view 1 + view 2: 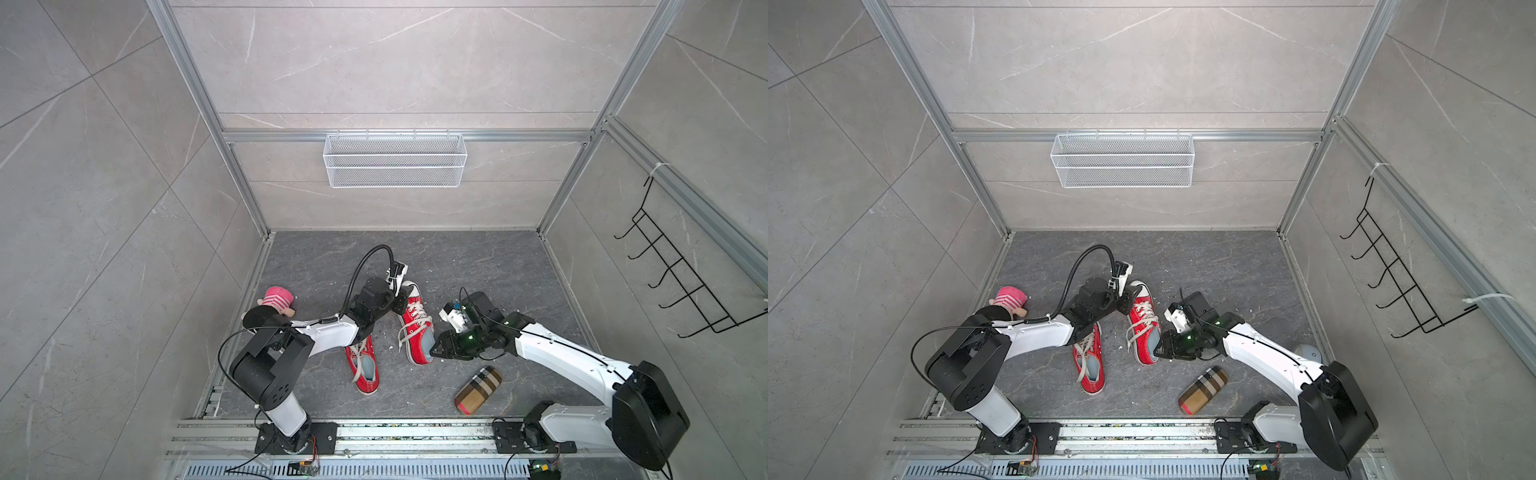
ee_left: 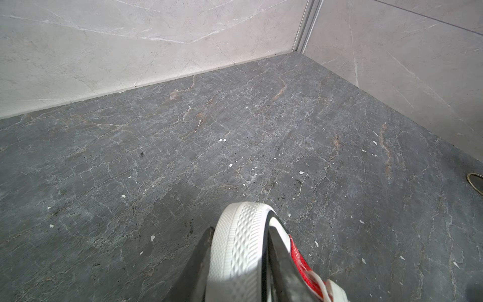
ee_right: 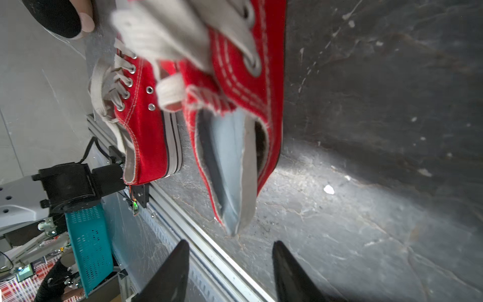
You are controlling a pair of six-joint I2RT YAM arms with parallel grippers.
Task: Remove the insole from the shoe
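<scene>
Nearest on the dark stone bench [image 1: 478, 270] lies a tan checked pouch [image 1: 478, 389], to the right. To its left and a little farther stands the second red shoe [image 1: 365, 372], its toe end hidden under the left arm. Just beyond the pouch, the right fingers [image 3: 170, 274] stand wide apart at the heel of the shoe [image 1: 415, 328] and hold nothing. The grey-blue insole [image 3: 232, 170] pokes out of that shoe's heel opening, folded along its length. Its tip lies just short of the gap between those fingers, and I cannot tell whether it touches them. The shoe points away, laces up, side by side with the second one. At its far end the left fingers [image 2: 194, 269] are clamped narrow on the white toe cap, one on each side of it. Off to the left, behind the left arm, sits a pink plush toy [image 1: 277, 300]. A white wire basket [image 1: 395, 160] hangs on the far wall.
</scene>
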